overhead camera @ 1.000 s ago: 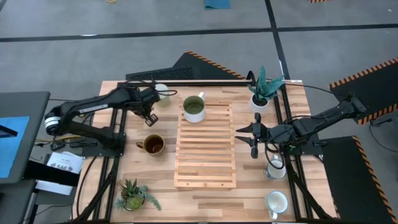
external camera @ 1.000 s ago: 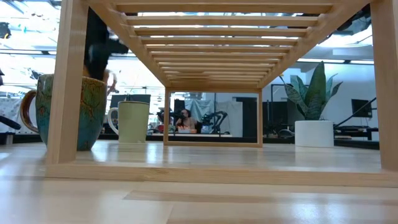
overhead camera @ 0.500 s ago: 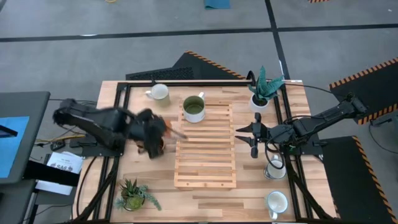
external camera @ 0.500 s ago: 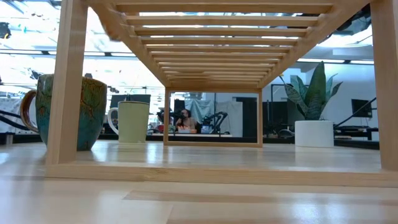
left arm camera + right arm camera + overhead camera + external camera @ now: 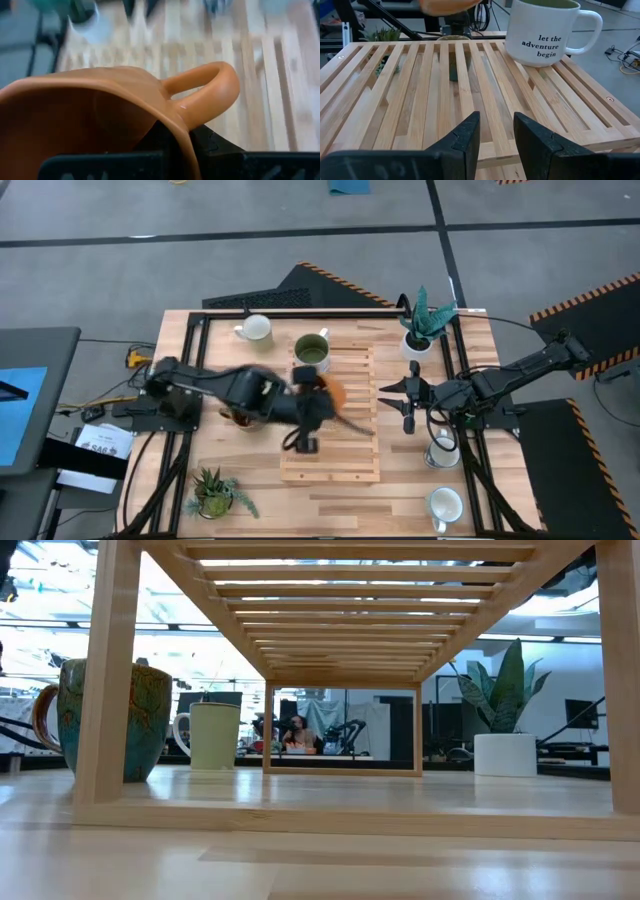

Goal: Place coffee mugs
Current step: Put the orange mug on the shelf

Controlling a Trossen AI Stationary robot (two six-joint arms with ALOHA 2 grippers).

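Right wrist view: white mug [image 5: 545, 32] reads "let the adventure begin".

A slatted rack [image 5: 331, 415] sits mid-table; one mug [image 5: 312, 353] stands on its far end, another [image 5: 256, 329] behind-left, two [image 5: 441, 450] apparently off its right.

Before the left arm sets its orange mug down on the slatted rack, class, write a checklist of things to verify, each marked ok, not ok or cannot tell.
1. Orange mug held by left gripper: ok, the fingers pinch its rim.
2. Mug over the wooden rack: ok.
3. Mug level: not ok, it looks tilted.
4. Free space on the rack: ok, only the white mug with lettering stands at one end.
5. Right gripper out of the way: ok, open beside the rack.
6. Height above the slats: cannot tell.
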